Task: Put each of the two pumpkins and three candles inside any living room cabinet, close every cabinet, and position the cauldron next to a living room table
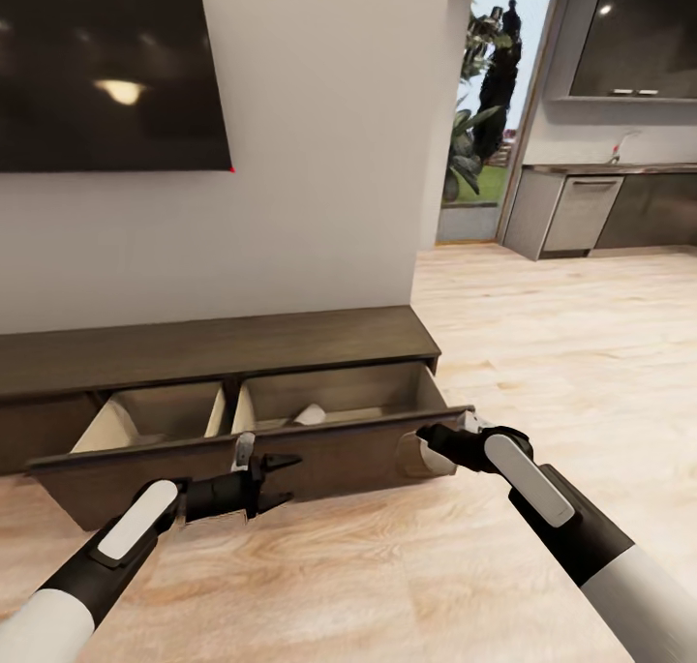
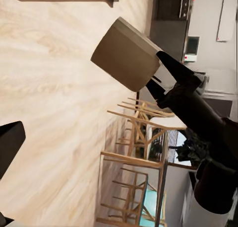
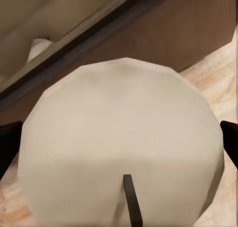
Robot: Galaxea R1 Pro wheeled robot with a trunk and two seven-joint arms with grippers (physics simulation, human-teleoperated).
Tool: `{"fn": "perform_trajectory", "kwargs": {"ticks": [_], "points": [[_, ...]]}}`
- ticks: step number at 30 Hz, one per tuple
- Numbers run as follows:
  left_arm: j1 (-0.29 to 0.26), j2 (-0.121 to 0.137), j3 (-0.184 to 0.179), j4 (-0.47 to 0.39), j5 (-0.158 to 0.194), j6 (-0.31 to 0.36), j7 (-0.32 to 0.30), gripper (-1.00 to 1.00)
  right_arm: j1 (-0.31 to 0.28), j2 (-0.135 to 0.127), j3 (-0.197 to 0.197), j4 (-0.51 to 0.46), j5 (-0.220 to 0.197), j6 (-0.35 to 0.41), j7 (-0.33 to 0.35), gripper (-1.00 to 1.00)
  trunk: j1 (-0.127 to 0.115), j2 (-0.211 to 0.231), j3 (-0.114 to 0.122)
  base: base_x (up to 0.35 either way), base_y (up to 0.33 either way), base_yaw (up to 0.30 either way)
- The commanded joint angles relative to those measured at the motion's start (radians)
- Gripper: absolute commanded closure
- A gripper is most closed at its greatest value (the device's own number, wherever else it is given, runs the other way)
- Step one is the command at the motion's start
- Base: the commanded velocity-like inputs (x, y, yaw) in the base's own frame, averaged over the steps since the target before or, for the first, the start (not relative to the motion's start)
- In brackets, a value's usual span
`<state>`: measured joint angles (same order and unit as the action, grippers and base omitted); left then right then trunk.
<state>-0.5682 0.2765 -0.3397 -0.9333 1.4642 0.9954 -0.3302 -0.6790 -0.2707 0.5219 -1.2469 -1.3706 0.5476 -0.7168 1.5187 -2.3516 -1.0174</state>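
Head view: the cabinet (image 1: 223,353) stands against the wall with its wide drawer pulled out. One candle (image 1: 311,414) already lies inside the drawer, in its right compartment. The right gripper (image 1: 436,444) grasps a second candle (image 1: 418,458) just outside the drawer's right front corner, low against the drawer front. The left gripper (image 1: 274,479) hangs before the drawer front, jaws spread, carrying nothing.

Left wrist view: the held candle (image 2: 125,54) shows over the floor (image 2: 54,98), pinched by the right gripper (image 2: 157,73).

Right wrist view: the candle (image 3: 121,152) sits between the fingertips (image 3: 9,142), wick towards the camera, with the drawer edge and the stored candle (image 3: 38,47) beyond.

Judgement: stowing of candles is in hand. The next move calls for lifting the candle over the drawer front, then releasing it inside.
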Motion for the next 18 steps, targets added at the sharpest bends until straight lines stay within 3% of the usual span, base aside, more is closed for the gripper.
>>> {"fn": "perform_trajectory", "kwargs": {"ticks": [1,6,10,12,14,18], "points": [[-0.001,0.002,-0.002,-0.023,-0.004,0.0,-0.01,-1.0,-0.001,-0.001,0.002,-0.001,-0.006,-0.001,-0.007,1.0,0.0,0.0,-0.001,0.165,-0.116,0.0],[0.008,0.012,-0.001,-0.223,0.004,0.003,-0.01,-1.0,-0.001,-0.002,0.001,0.0,-0.005,-0.001,-0.007,1.0,0.0,0.0,-0.001,0.049,-0.034,0.0],[0.062,0.069,0.001,-0.439,0.026,0.004,-0.011,-1.0,-0.001,-0.001,0.001,0.0,-0.004,-0.001,-0.007,1.0,0.0,0.0,-0.001,0.005,-0.004,0.0],[0.102,0.1,0.004,-0.554,0.065,0.003,-0.01,-1.0,-0.001,-0.001,0.002,0.0,-0.003,-0.001,-0.007,1.0,0.0,0.0,-0.001,0.001,-0.001,0.0],[0.12,0.113,0.007,-0.598,0.099,0.003,-0.01,-1.0,-0.001,-0.001,0.002,0.0,-0.003,-0.001,-0.007,1.0,0.0,0.0,-0.001,0.0,0.0,0.0],[0.128,0.118,0.009,-0.616,0.118,0.004,-0.01,-1.0,-0.001,-0.002,0.002,-0.003,-0.003,-0.001,-0.008,1.0,-0.007,0.014,0.005,0.0,0.0,0.0]]}}
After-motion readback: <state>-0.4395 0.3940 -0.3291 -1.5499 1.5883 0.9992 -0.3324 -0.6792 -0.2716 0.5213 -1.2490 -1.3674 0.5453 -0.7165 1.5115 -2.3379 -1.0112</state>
